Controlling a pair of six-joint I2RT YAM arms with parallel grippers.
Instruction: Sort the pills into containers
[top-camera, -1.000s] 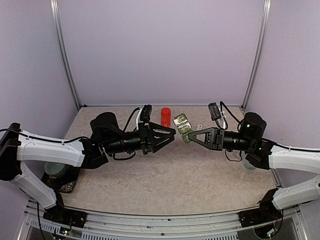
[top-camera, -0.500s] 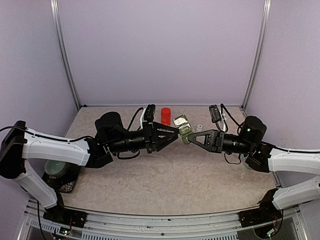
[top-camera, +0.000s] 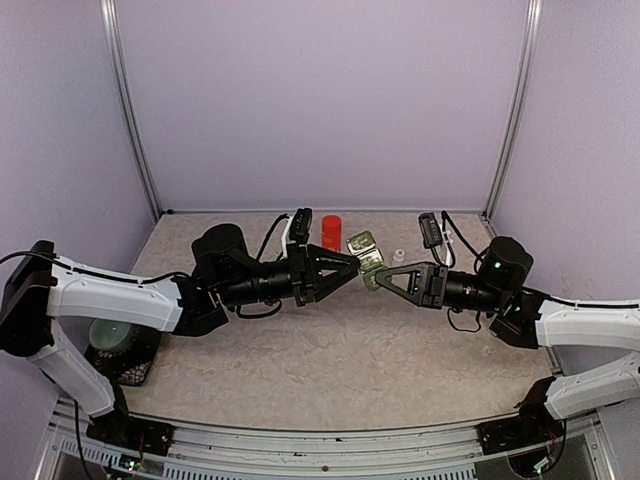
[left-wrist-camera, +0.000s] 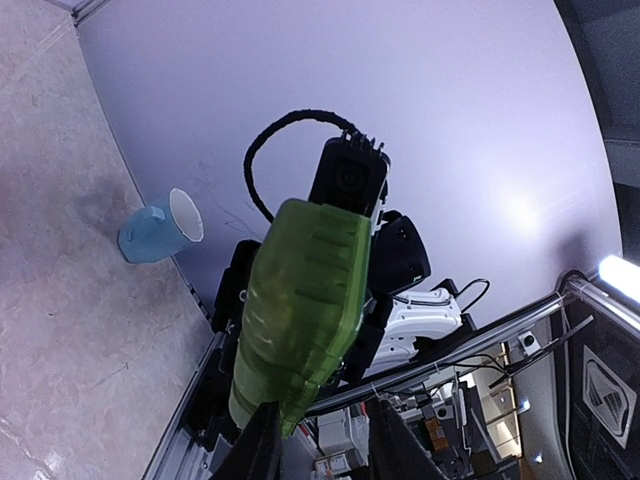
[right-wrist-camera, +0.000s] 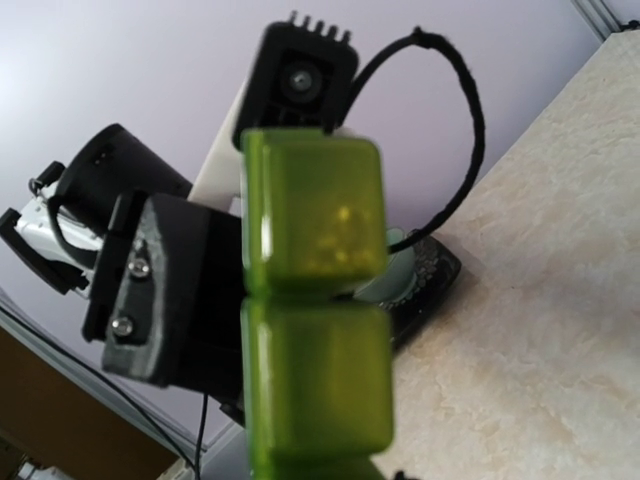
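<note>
Over the bench (top-camera: 330, 360), toward the middle of its far edge, the containers (top-camera: 371, 263) are held aloft between the two sets of jaws, which meet almost tip to tip from left and right. The right jaws are pressed together on one end of the green strip. The left jaws stand narrow at its middle, just beside or touching it, and whether they pinch it cannot be told; a red can (top-camera: 331, 232) stands just beyond.
</note>
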